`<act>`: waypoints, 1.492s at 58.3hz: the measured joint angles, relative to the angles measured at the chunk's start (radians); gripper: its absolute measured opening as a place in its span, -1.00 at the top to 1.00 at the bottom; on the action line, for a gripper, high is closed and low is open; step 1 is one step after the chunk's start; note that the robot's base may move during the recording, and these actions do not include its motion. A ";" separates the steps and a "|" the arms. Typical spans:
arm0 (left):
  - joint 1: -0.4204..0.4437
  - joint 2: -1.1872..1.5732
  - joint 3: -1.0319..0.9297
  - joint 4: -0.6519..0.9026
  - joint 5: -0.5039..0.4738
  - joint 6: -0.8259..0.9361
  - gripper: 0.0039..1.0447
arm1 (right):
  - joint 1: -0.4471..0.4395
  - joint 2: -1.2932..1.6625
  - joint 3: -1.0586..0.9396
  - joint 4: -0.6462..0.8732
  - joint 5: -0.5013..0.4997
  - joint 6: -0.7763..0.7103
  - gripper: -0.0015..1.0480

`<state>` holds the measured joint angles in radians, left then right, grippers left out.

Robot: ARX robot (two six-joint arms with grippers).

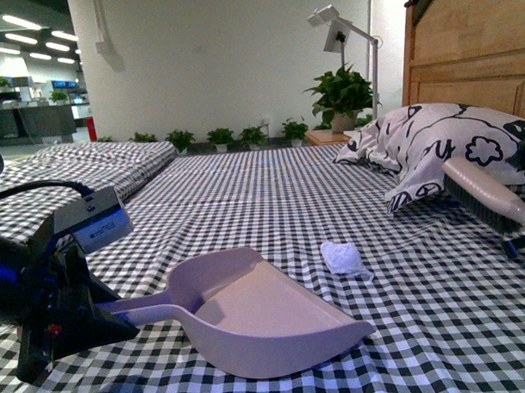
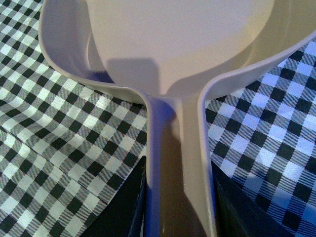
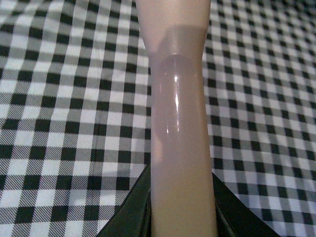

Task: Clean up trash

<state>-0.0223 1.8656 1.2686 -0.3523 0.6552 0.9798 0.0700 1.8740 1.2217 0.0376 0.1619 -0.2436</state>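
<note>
Left gripper [image 2: 177, 217] is clamping its jaws on the dustpan [image 1: 249, 313] handle, lower left; right gripper [image 3: 180, 217] is gripping the brush [image 1: 487, 197], right edge; trash [image 1: 342, 257] is lying on the bed [image 1: 271, 192] at centre, just beside the dustpan's mouth.

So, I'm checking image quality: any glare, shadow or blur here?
Right wrist view: glare streaks on the glossy brush handle. Left wrist view: a shadow in the dustpan, bluish tint on the cloth. Front view: left gripper dark and underexposed, tissue sharp.
</note>
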 joint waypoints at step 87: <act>0.169 -0.204 -0.204 0.724 -0.383 -0.722 0.46 | -0.326 -0.529 -0.233 -0.108 -0.958 0.194 0.63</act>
<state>0.1471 1.6619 1.0645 0.3721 0.2718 0.2581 -0.2562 1.3449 0.9886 -0.0708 -0.7959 -0.0494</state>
